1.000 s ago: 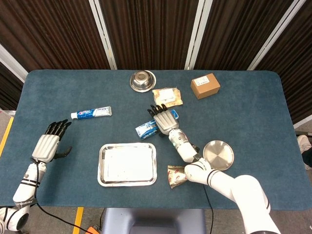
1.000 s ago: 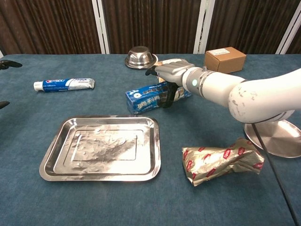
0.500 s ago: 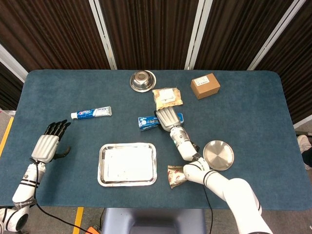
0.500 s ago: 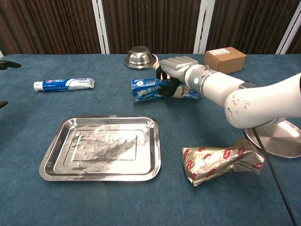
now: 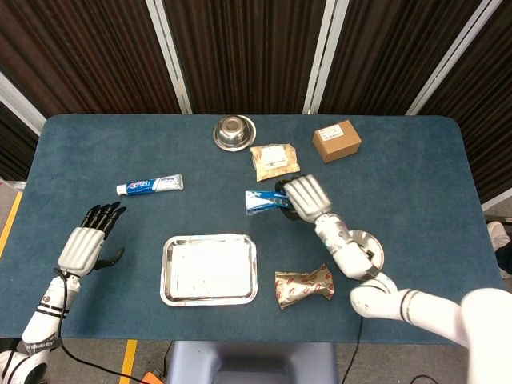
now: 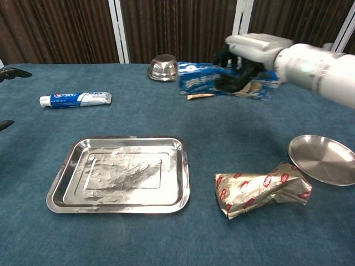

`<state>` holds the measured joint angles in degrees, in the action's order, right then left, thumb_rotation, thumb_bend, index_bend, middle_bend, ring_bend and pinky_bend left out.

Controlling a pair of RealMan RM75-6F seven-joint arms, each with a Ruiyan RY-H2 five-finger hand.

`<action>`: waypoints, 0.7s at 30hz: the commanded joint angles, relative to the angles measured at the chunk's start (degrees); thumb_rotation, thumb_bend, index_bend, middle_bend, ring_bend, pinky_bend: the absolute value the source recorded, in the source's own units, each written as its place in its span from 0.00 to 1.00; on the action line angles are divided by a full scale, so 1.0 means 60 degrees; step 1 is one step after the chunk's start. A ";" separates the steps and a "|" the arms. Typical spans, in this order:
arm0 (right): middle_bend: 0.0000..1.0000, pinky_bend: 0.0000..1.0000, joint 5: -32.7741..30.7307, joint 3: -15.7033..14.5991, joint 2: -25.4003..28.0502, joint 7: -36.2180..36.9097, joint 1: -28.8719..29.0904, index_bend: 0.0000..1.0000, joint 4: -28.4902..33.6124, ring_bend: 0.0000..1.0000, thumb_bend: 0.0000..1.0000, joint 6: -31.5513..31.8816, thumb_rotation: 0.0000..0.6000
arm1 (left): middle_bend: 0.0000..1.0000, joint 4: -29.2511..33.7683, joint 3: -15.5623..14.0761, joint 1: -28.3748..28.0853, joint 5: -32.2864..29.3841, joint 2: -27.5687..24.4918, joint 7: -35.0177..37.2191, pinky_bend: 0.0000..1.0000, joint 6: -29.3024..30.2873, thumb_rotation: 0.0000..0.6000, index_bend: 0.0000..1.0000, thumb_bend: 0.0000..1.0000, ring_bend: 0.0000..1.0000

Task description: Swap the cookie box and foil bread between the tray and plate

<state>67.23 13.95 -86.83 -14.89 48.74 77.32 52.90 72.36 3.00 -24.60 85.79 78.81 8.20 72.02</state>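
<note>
My right hand (image 5: 307,197) grips the blue cookie box (image 5: 262,202) and holds it above the table, between the tray and the far objects. The chest view shows the same hand (image 6: 252,51) with the box (image 6: 197,81) lifted and roughly level. The empty metal tray (image 5: 210,270) lies near the front edge. The foil bread (image 5: 304,286) lies on the cloth just right of the tray (image 6: 122,174). My right forearm partly covers the empty round plate (image 5: 374,250). At the table's left side my left hand (image 5: 85,243) holds nothing, its fingers spread.
A toothpaste tube (image 5: 150,186) lies left of centre. At the back are a steel bowl (image 5: 234,132), a brown packet (image 5: 274,158) and a cardboard box (image 5: 336,140). In the chest view the plate (image 6: 324,158) sits right of the foil bread (image 6: 260,188).
My right hand has carried the cookie box up and to the right, away from the tray. The left hand has shifted slightly forward. Tray, foil bread and plate have stayed put.
</note>
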 commanded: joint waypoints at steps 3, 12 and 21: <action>0.69 0.75 0.0828 -0.1792 0.2916 0.0554 -0.2751 0.94 0.2555 0.63 0.55 0.1696 1.00 | 0.00 0.0298 -0.0141 0.0019 0.0249 -0.0030 -0.0154 0.00 0.0083 1.00 0.00 0.37 0.00; 0.69 0.72 0.1577 -0.2460 0.1791 0.1816 -0.3251 0.91 0.0235 0.62 0.55 0.1297 1.00 | 0.00 0.0708 -0.0477 0.0095 0.0746 -0.0016 -0.0536 0.00 0.0214 1.00 0.00 0.37 0.00; 0.41 0.51 0.1926 -0.2563 0.1286 0.2027 -0.3134 0.44 -0.0560 0.38 0.55 0.0668 1.00 | 0.00 0.0763 -0.0482 0.0159 0.0596 -0.0017 -0.0717 0.00 0.0091 1.00 0.00 0.38 0.00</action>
<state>78.28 -1.18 -78.76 -3.29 29.78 74.27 57.39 76.96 0.11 -23.66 89.40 78.69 3.89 72.59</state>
